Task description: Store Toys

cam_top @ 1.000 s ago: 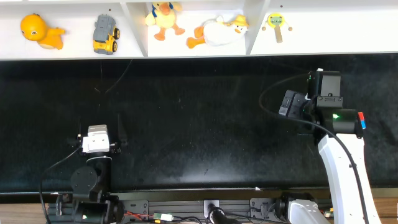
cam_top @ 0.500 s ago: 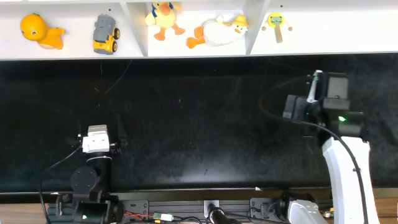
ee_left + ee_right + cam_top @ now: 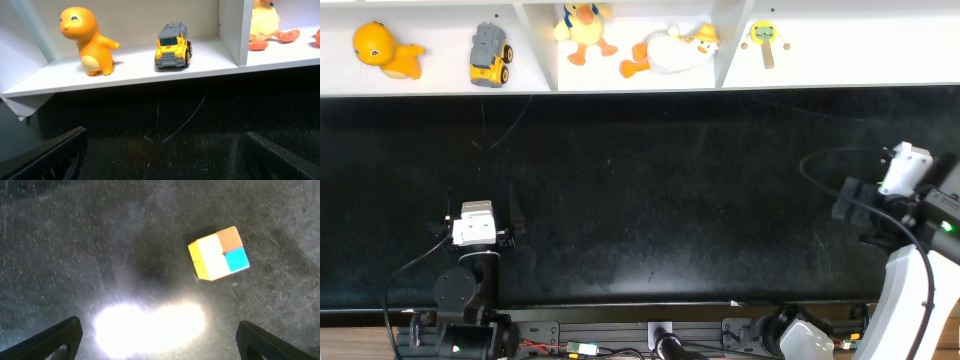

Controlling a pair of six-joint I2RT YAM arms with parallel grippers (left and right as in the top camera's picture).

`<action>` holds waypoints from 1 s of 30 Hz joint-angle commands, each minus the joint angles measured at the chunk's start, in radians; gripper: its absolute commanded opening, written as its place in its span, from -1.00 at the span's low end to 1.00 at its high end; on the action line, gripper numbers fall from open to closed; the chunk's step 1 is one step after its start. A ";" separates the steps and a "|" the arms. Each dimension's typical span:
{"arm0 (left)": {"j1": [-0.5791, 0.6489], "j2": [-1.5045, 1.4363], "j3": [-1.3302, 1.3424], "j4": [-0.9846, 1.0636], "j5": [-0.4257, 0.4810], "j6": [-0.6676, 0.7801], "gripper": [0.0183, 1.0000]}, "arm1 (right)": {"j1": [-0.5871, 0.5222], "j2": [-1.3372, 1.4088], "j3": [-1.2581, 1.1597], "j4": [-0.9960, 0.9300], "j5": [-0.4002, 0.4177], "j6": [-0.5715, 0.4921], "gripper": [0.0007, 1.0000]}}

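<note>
A small multicoloured cube lies on the black mat, with white, orange, blue and yellow faces showing. My right gripper hangs above the mat beside it, open, its fingers spread wide and nothing between them. In the top view the right arm is at the far right of the table. My left gripper is open and holds nothing, low near its base, facing the white shelf. On that shelf stand an orange figure and a yellow truck.
The shelf runs along the far edge, split by dividers. It holds the orange figure, the truck, a yellow duck plush, a white duck plush and a small toy. Black mat covers the table.
The right arm has swung to the right and a little toward the table's front edge. The left arm and the shelf toys have not moved.
</note>
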 commanded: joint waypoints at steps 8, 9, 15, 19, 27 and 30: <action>-0.003 -0.013 -0.006 0.003 -0.011 0.014 1.00 | -0.148 0.024 0.001 0.000 -0.110 -0.307 1.00; -0.003 -0.013 -0.006 0.003 -0.011 0.014 1.00 | -0.167 0.034 0.001 0.001 -0.111 -0.327 0.99; -0.003 -0.013 -0.006 0.003 -0.011 0.014 1.00 | -0.301 0.081 0.001 0.037 -0.189 -0.428 1.00; -0.003 -0.013 -0.006 0.003 -0.011 0.014 1.00 | -0.400 0.119 0.001 0.063 -0.229 -0.537 1.00; -0.003 -0.013 -0.006 0.003 -0.011 0.014 1.00 | -0.487 0.191 0.001 0.093 -0.315 -0.671 0.99; -0.003 -0.013 -0.006 0.003 -0.011 0.014 1.00 | -0.491 0.224 0.001 0.148 -0.373 -0.670 0.99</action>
